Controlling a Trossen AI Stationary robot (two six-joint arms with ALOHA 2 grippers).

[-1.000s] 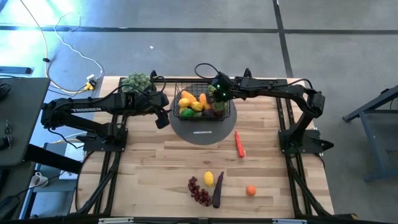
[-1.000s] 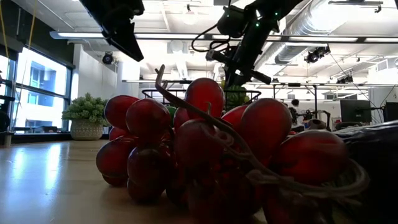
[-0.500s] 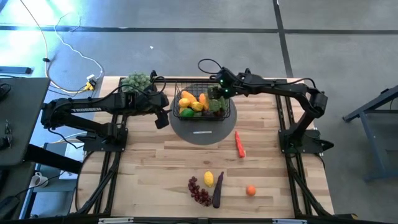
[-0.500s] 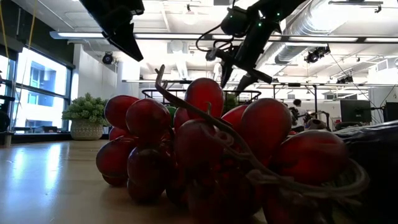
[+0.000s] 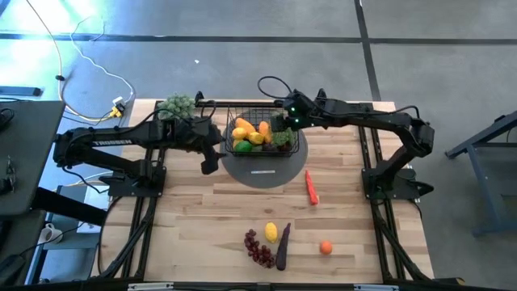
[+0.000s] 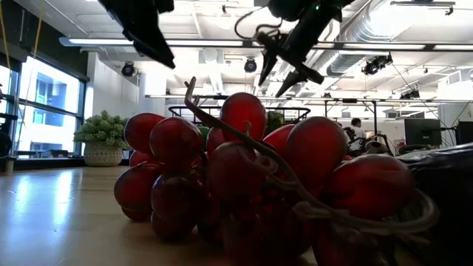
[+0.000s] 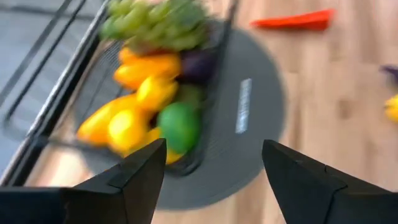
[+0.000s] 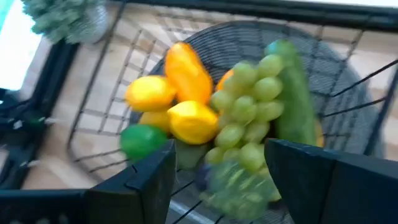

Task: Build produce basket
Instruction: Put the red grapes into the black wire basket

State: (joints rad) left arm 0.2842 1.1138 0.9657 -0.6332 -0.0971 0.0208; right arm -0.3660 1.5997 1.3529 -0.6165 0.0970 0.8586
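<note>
High view: the black wire basket (image 5: 260, 136) sits on a round dark grey disc (image 5: 260, 168) at the far middle of the tabletop (image 5: 194, 218), holding yellow lemons (image 8: 193, 121), orange mangoes (image 8: 186, 73), a lime (image 8: 142, 140), green grapes (image 8: 245, 106) and a cucumber (image 8: 293, 102). The right gripper (image 5: 283, 123) hangs over the basket's right end, fingers spread and empty, the grapes lying just below it. The left gripper (image 5: 210, 160) hovers beside the basket's left edge, fingers apart, holding nothing. A carrot (image 5: 311, 187) lies right of the disc. Nearer the front lie red grapes (image 5: 258, 247), a lemon (image 5: 271, 233), an eggplant (image 5: 283, 246) and a small orange fruit (image 5: 325, 247).
</note>
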